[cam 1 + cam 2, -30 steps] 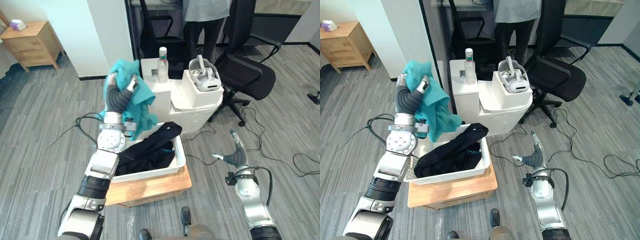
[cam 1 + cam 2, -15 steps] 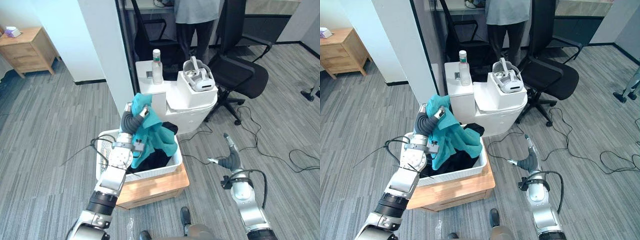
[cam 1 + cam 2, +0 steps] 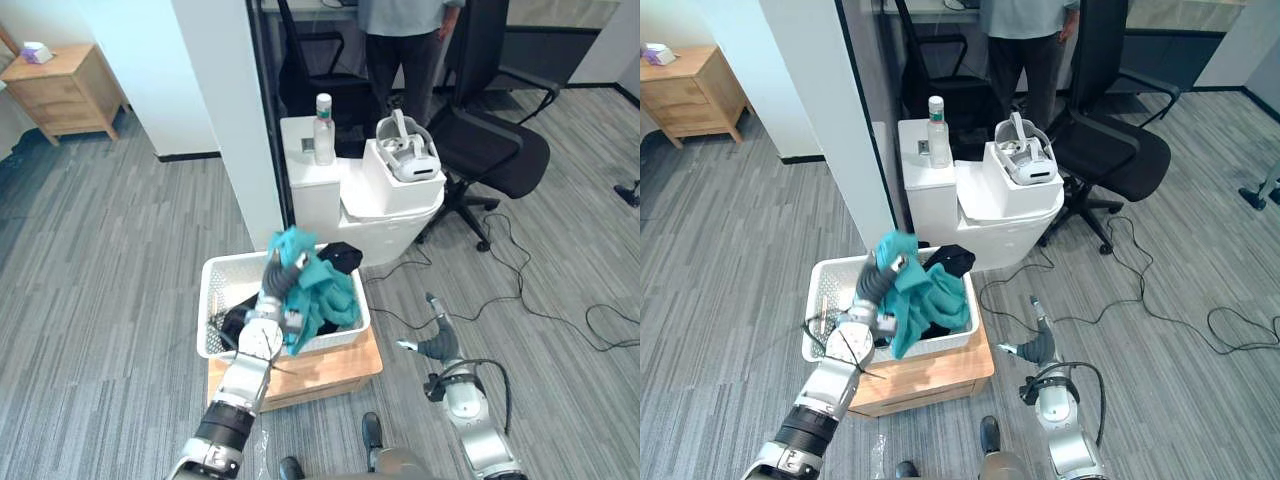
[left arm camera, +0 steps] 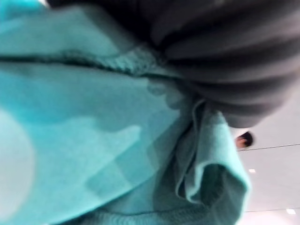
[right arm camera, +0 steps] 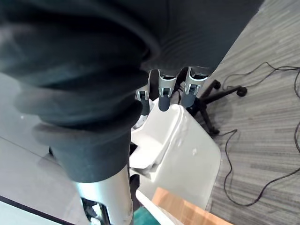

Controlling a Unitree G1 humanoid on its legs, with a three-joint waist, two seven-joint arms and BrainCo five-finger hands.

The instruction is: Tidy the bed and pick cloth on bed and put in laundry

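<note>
My left robot hand (image 3: pixel 273 272) has brought the teal cloth (image 3: pixel 325 290) down into the laundry basket (image 3: pixel 214 292). It still grips. Letting go looks next.

Bright, even light is falling from above in both eye views; the grey floor (image 3: pixel 100 250) is showing no glare. The office chair (image 3: pixel 495 150) is casting a soft shadow beneath itself. Ceiling lights (image 4: pixel 253 171) are glowing at lower right in the left wrist view, and the teal cloth (image 4: pixel 70 117) is lying partly shaded there.
</note>
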